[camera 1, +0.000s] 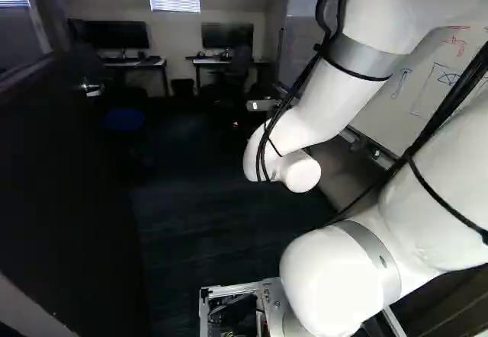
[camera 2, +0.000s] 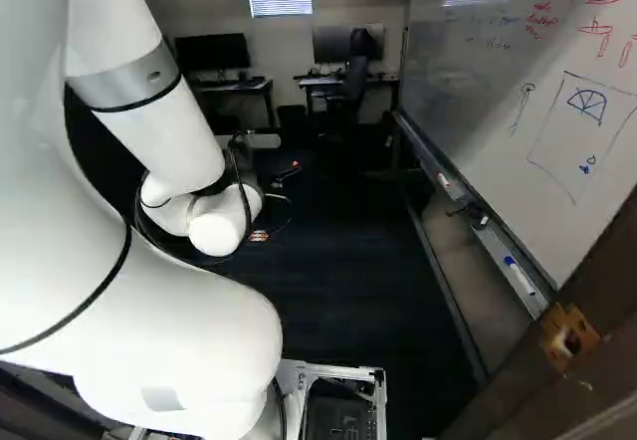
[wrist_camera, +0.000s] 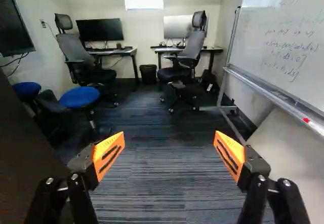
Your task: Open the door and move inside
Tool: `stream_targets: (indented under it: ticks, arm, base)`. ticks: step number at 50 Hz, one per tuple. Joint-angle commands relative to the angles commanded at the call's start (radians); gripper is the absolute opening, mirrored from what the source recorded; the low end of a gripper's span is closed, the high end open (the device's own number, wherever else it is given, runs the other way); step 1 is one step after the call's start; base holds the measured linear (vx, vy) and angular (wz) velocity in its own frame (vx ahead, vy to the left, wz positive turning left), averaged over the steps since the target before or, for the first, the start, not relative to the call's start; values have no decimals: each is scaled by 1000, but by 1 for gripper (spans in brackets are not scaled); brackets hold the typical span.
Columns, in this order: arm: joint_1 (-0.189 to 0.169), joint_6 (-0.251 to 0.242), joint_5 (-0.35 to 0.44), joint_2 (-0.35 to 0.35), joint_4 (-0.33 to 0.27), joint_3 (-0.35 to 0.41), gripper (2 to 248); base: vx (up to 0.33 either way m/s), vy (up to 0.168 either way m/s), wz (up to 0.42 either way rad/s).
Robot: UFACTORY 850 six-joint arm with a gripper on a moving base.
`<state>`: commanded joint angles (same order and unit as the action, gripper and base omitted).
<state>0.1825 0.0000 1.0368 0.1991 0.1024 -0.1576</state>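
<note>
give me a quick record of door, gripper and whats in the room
door: open, at the left of the left base view
door handle: not held
gripper: open, nothing between its fingers
blue stools: two, near the door
desks: two, at the far wall, each with an office chair
whiteboard: at the right of the right base view

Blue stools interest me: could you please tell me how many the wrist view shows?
2: one blue stool in front of an office chair, the other stool below the wall screen; the door may hide more.
</note>
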Motion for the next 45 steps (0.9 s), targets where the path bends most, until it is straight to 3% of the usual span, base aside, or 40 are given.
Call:
stream_targets:
  ticks: [45]
  arm:
    - [0, 0, 0, 0, 0, 0, 247]
  base:
    - [191, 1, -11]
